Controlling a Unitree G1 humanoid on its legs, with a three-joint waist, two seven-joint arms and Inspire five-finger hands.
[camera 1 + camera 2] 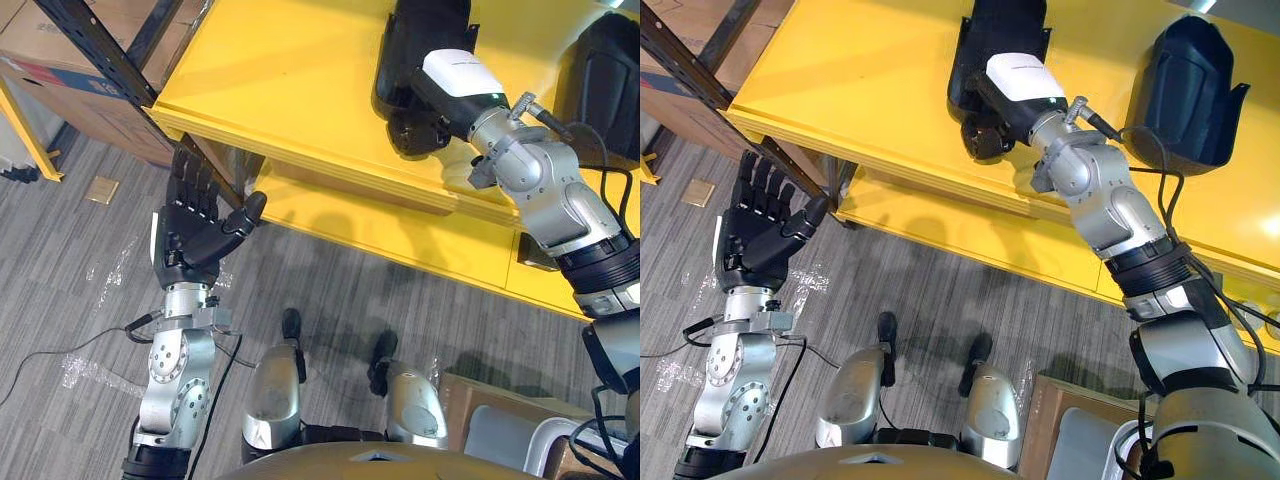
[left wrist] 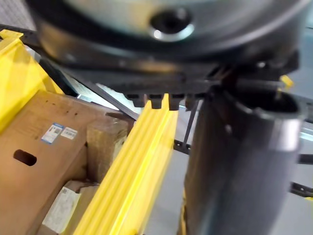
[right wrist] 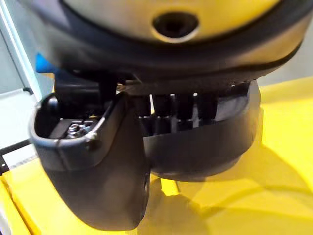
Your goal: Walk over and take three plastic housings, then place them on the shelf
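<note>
My right hand [image 1: 1018,75] lies across a dark housing [image 1: 1000,25], fingers [image 3: 171,110] hooked over its rim with the tips out of sight inside, so I read it as gripped. The housing is already over the yellow shelf [image 1: 870,80], just inside the front edge. Its long axis runs from that edge toward the back, at a clear angle to my forearm. I can't tell if its underside touches the board yet. A second housing [image 1: 1188,85] stands on the shelf to the right, apart from it. My left hand [image 1: 755,235] hangs open and empty below the shelf edge. The next move, I judge, is straight down, then let go.
</note>
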